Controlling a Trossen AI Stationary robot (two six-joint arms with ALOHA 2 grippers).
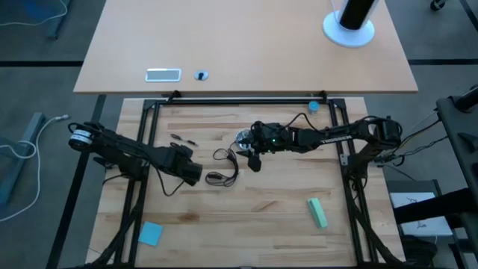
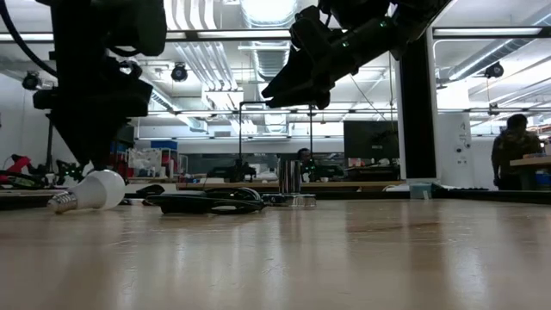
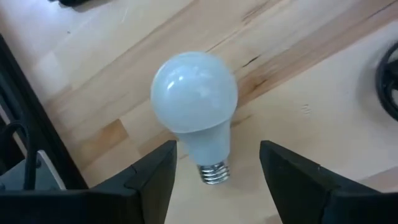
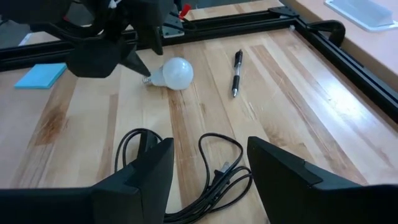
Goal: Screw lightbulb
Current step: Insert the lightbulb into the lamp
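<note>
Lightbulb [image 3: 196,112] lies on its side on the wood, screw base below my left gripper's [image 3: 217,171] spread fingers, nothing touching it. I see that arm angled low over the table [image 1: 254,205], bare planks beyond the bulb. My right gripper [image 4: 208,168] hangs well apart, fingers parted and empty, above the black cord [image 4: 186,177], with a pen [image 4: 236,71] farther out.

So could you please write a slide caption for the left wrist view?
Open left gripper hovers above the screw base of the lightbulb lying on the wooden table.
</note>
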